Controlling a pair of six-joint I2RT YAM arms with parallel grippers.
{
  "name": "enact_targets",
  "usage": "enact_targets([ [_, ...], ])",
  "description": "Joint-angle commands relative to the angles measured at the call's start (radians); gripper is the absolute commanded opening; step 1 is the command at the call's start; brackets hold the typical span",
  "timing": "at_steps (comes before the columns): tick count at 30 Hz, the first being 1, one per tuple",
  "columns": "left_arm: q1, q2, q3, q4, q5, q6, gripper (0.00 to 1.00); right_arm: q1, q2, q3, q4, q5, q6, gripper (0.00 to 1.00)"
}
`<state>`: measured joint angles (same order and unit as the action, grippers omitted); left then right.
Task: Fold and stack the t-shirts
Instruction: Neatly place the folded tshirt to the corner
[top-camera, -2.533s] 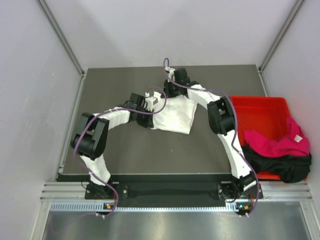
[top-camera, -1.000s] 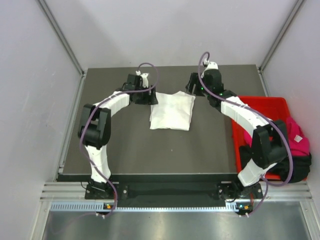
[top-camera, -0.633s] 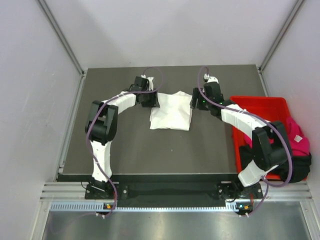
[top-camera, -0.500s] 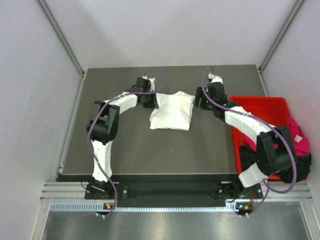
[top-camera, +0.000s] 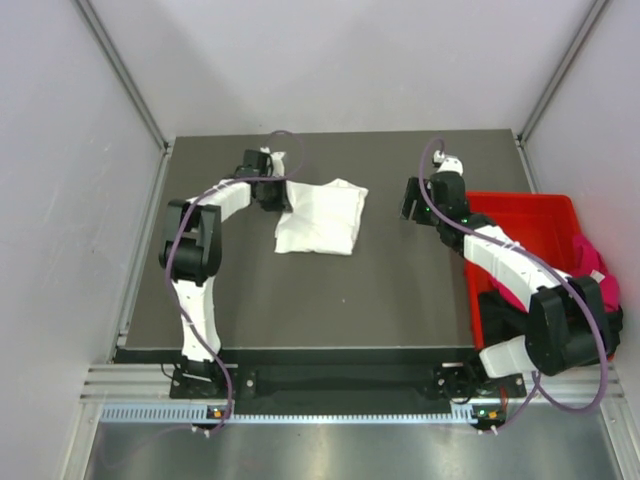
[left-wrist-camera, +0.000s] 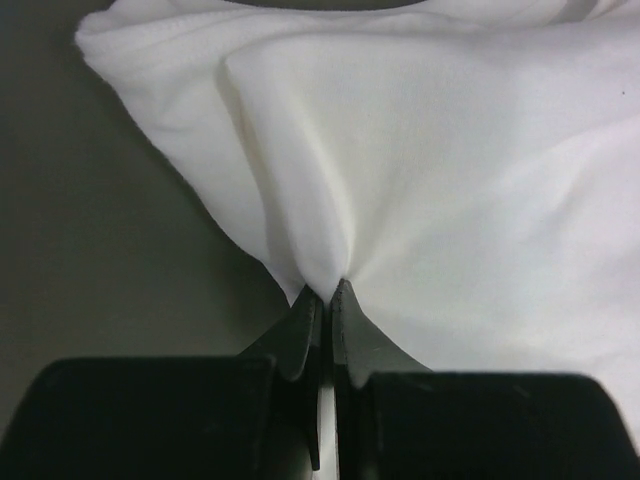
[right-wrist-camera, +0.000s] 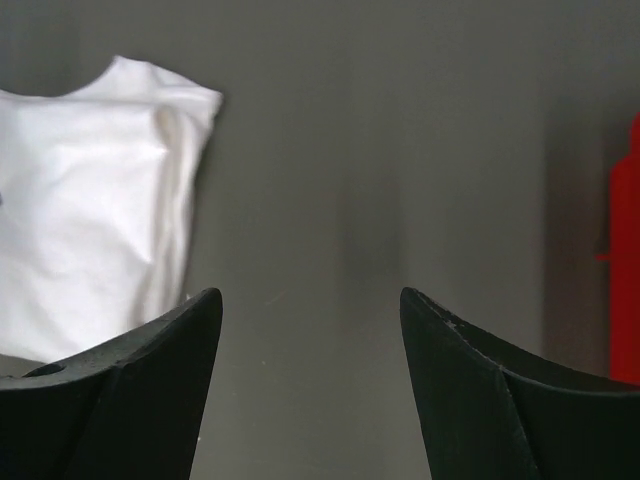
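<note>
The folded white cloth t-shirt (top-camera: 318, 215) lay on the far-middle part of the dark grey tabletop (top-camera: 400, 290), a roughly rectangular bundle with its nearer edge flat and its left edge pinched in at a point. In the left wrist view the white cloth (left-wrist-camera: 450, 180) gathered into creases that ran down to that point, with the table (left-wrist-camera: 90, 250) bare to its left. The left gripper (top-camera: 275, 192) was at that edge, and its black fingers (left-wrist-camera: 322, 300) were pressed together with a pinch of the white fabric caught between the tips. The right gripper (top-camera: 412, 200) hung over bare table well apart from the shirt's right edge, touching nothing. In its own view the two black fingers (right-wrist-camera: 308, 300) stood wide with only the grey surface (right-wrist-camera: 400, 150) between them, the white shirt (right-wrist-camera: 90, 200) lying off to the left. Further right, the red plastic rectangular bin (top-camera: 520, 210) sat at the table's right edge, a strip of it showing at the right border of the right wrist view (right-wrist-camera: 630, 270). A crumpled magenta-pink t-shirt (top-camera: 597, 262) lay bunched in the bin's near right part, partly hidden by the right arm's elbow.
</note>
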<state>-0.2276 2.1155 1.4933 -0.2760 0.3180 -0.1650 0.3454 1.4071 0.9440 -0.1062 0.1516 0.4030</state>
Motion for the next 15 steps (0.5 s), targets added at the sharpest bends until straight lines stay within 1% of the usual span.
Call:
enact_targets([
  [1,0.156,-0.006,0.048,-0.109,-0.118,0.156,0.00,-0.022,-0.063,-0.011,0.005,0.035,-0.027,0.72],
  [3,0.209,0.038,0.113,-0.135,-0.158,0.194,0.00,-0.028,-0.085,-0.022,0.000,0.037,-0.036,0.72],
  [4,0.268,0.055,0.136,-0.137,-0.169,0.199,0.00,-0.032,-0.089,-0.025,-0.003,0.042,-0.039,0.72],
  [5,0.295,0.087,0.162,-0.135,-0.193,0.200,0.00,-0.034,-0.097,-0.030,-0.004,0.046,-0.044,0.72],
  [7,0.362,0.142,0.251,-0.129,-0.212,0.193,0.00,-0.042,-0.118,-0.040,-0.007,0.055,-0.053,0.72],
  [9,0.408,0.185,0.353,-0.109,-0.244,0.186,0.00,-0.049,-0.137,-0.048,-0.018,0.066,-0.062,0.73],
  [10,0.419,0.236,0.398,-0.115,-0.263,0.190,0.00,-0.054,-0.141,-0.048,-0.023,0.075,-0.072,0.72],
  [11,0.430,0.263,0.498,-0.126,-0.290,0.193,0.00,-0.054,-0.149,-0.048,-0.030,0.081,-0.075,0.72],
  [13,0.456,0.349,0.608,-0.172,-0.309,0.199,0.00,-0.060,-0.168,-0.051,-0.050,0.098,-0.087,0.73],
  [14,0.467,0.377,0.704,-0.184,-0.309,0.197,0.00,-0.060,-0.175,-0.054,-0.053,0.104,-0.090,0.73],
  [15,0.484,0.403,0.746,-0.193,-0.351,0.200,0.00,-0.063,-0.194,-0.059,-0.058,0.109,-0.095,0.73],
])
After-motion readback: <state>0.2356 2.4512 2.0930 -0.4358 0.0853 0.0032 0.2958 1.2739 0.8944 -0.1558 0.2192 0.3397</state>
